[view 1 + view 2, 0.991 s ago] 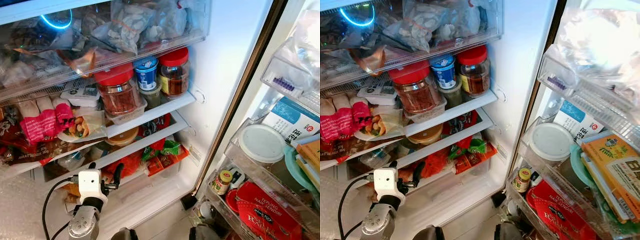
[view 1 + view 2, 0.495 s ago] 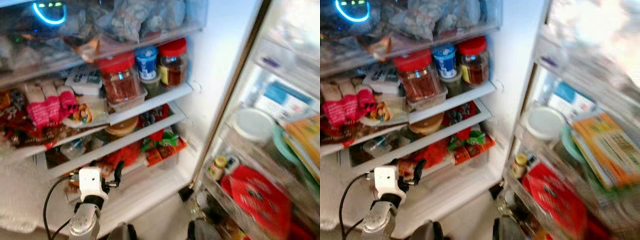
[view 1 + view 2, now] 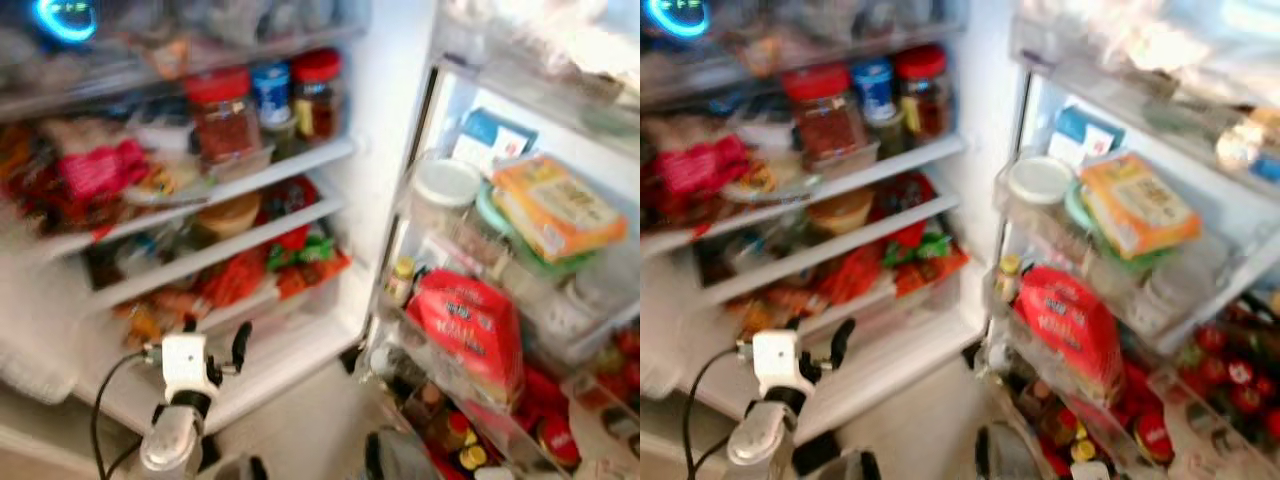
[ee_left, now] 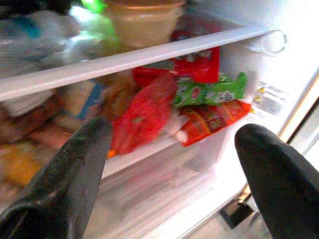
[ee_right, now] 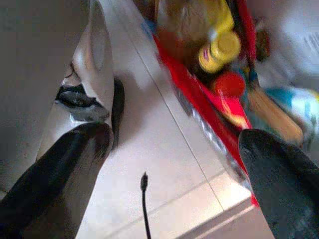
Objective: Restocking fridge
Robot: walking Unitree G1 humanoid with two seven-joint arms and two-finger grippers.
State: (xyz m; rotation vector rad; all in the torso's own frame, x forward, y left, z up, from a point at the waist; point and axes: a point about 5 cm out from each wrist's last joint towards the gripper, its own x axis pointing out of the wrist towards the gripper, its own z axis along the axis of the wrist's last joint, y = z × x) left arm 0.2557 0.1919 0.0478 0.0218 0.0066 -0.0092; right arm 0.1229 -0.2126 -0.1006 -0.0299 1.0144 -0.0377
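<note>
The view had swung toward the fridge door (image 3: 520, 230), so the robot seemed to be turning. Its left gripper (image 3: 212, 345) hung spread and empty just below the red snack packets (image 4: 144, 109); the right gripper (image 5: 174, 164), also spread, held nothing to stock.

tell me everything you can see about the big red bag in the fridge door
The red bag is a large soft plastic pack with white lettering, too blurred to read. It stands upright, leaning slightly, in a clear door rack, below the shelf with the white-lidded tub. A small yellow-capped jar sits beside it.
</note>
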